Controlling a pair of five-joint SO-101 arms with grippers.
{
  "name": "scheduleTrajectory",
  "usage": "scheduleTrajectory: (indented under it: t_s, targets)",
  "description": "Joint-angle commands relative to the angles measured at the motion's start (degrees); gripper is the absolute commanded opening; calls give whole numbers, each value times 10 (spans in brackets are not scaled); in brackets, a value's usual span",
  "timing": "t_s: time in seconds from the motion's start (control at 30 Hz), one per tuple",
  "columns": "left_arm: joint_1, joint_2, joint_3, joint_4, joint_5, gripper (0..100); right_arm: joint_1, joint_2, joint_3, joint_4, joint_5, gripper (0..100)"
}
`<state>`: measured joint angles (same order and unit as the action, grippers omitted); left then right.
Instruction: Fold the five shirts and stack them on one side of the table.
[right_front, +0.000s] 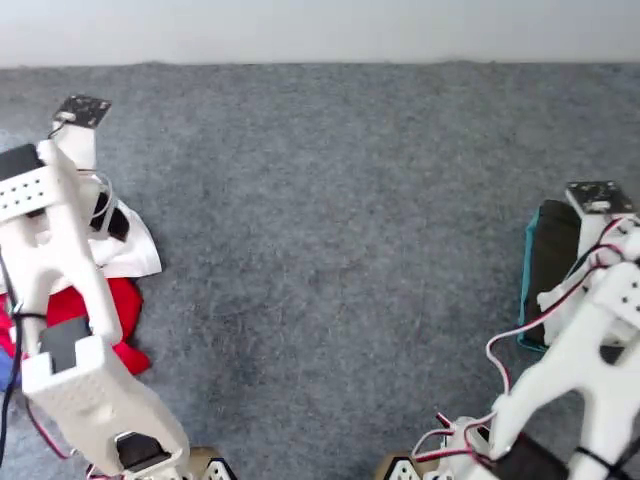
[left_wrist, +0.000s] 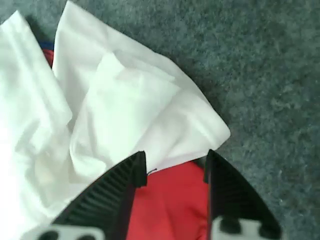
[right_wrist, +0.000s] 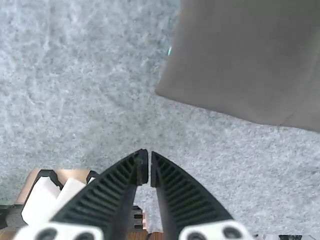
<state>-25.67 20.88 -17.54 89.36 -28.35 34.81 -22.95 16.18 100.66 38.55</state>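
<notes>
Left gripper (left_wrist: 175, 161): released, jaws part open, nothing between them. It sits over the loose pile at the left side of the table. Directly under the jaws is the red shirt (left_wrist: 170, 205). The white shirt (left_wrist: 125, 100) lies crumpled just past the fingertips and overlaps the red one. A sliver of blue cloth (left_wrist: 45, 46) shows under the white shirt at the far side of the pile. None of the pile is folded.

Right gripper (right_wrist: 149, 162): clenched, tips practically touching, holding nothing. It is over bare grey tabletop (right_front: 330, 200), near the edge of the dark folded shirt (right_wrist: 250, 60) but apart from it. The tips don't touch the surface.

The dark folded shirt lies flat at the right edge of the table, on top of a teal shirt (right_front: 524, 290) whose edge sticks out along its left side. In the high view the right arm's wrist covers part of that stack.

The pile and the stack are well apart, with open tabletop between them.
</notes>
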Motion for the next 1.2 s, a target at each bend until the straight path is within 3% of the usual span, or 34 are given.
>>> scheduleTrajectory:
  t_s: [0.0,0.1,0.27,0.53,0.63,0.93,1.03,1.17]
  targets:
    - [12,42,-56,-7,-4,195,-7,-53,22,22,-7,9]
    - [12,101,-96,-8,-1,179,-7,-80,46,22,-7,9]
    - [14,200,-193,-5,-2,17,-5,-126,91,22,-7,9]
    - [47,244,-387,112,23,13,-5,-206,132,22,-5,9]
    - [69,229,-439,113,46,13,-5,-222,136,22,-5,9]
    - [178,132,-444,112,52,14,-5,-233,136,22,-5,9]
    - [164,126,-407,113,48,28,-5,-233,136,22,-5,9]
    - [109,126,-347,112,48,148,-5,-233,136,22,-5,9]
